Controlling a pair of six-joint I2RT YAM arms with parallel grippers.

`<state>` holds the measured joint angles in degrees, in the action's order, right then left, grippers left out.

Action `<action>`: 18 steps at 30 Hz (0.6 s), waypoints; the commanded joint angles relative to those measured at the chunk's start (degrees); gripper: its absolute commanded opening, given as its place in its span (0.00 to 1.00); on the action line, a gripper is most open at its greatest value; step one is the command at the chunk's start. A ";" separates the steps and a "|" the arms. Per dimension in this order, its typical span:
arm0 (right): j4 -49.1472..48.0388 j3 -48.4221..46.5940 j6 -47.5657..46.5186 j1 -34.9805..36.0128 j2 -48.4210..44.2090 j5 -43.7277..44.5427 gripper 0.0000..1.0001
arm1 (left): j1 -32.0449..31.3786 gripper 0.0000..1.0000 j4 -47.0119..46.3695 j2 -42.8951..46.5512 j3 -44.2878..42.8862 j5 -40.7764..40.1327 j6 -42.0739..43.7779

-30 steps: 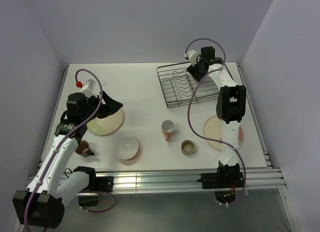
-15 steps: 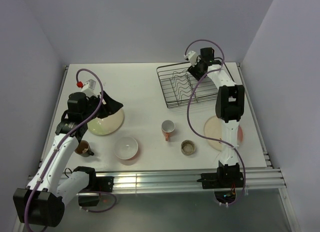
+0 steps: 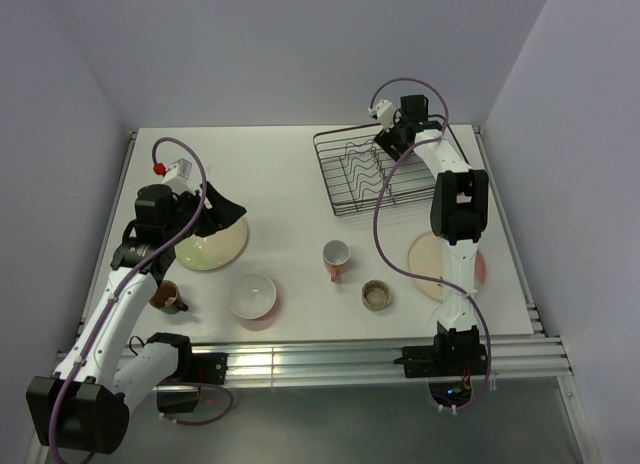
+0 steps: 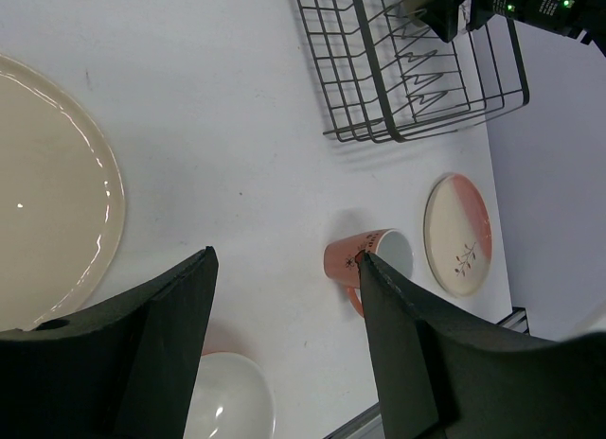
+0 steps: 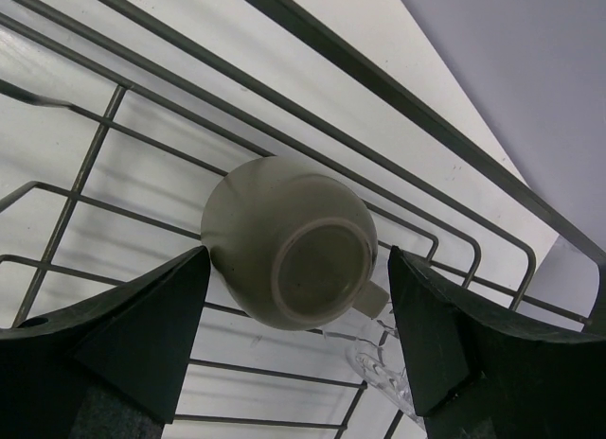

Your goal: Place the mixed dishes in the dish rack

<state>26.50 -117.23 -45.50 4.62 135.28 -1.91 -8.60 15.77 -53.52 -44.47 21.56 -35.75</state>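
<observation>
The black wire dish rack (image 3: 372,174) stands at the back right and also shows in the left wrist view (image 4: 407,70). My right gripper (image 3: 384,144) is open inside its far end, jaws either side of an upside-down olive cup (image 5: 289,240) resting on the wires (image 5: 114,127). A clear glass (image 5: 383,375) lies just beyond the cup. My left gripper (image 3: 223,208) is open and empty above the cream plate (image 3: 212,244). The white bowl (image 3: 251,296), pink mug (image 3: 336,256), brown cup (image 3: 168,297), a small tan cup (image 3: 376,295) and the cream-and-pink plate (image 3: 432,264) lie on the table.
The right arm (image 3: 458,209) reaches over the cream-and-pink plate and partly hides it. Walls close in the table on the left, back and right. A metal rail (image 3: 330,359) runs along the near edge. In the left wrist view the mug (image 4: 365,259) sits near the sprig plate (image 4: 459,233).
The right gripper has shifted very slightly at the rack's far end. The left arm and the dishes on the table have not moved.
</observation>
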 commanded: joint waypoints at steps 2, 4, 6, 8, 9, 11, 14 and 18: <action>-2.33 -1.77 0.41 0.04 -0.02 0.51 0.84 | 0.16 0.68 -1.09 0.78 -0.80 0.15 0.15; -2.42 -1.69 1.11 -0.05 -0.54 0.07 0.84 | 0.16 0.68 -1.01 1.04 -0.71 0.15 0.06; -2.42 -1.25 1.81 -0.05 -1.95 -1.16 0.84 | 0.16 0.68 -0.92 1.22 -0.79 0.15 0.24; -2.42 -0.90 2.86 -0.05 -4.13 -2.82 0.84 | 0.25 0.68 -0.39 1.40 -1.06 0.15 0.59; -2.42 -0.72 3.30 -0.14 -5.11 -3.53 0.84 | 0.25 0.68 -0.04 1.48 -1.23 0.15 0.76; -1.98 -0.28 4.36 -0.49 -8.09 -5.11 0.84 | 0.25 0.68 0.57 1.66 -1.41 0.32 1.47; -0.31 0.60 5.94 -0.93 -12.65 -8.63 0.83 | 0.16 0.68 2.33 1.92 -1.67 1.11 2.87; 4.67 2.62 6.91 -1.54 -19.34 -13.98 0.83 | 0.08 0.68 6.28 1.75 -2.11 2.43 4.37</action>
<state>28.67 -114.83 -40.51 4.08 126.02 -10.13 -8.60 19.53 -52.86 -44.51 22.26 -33.80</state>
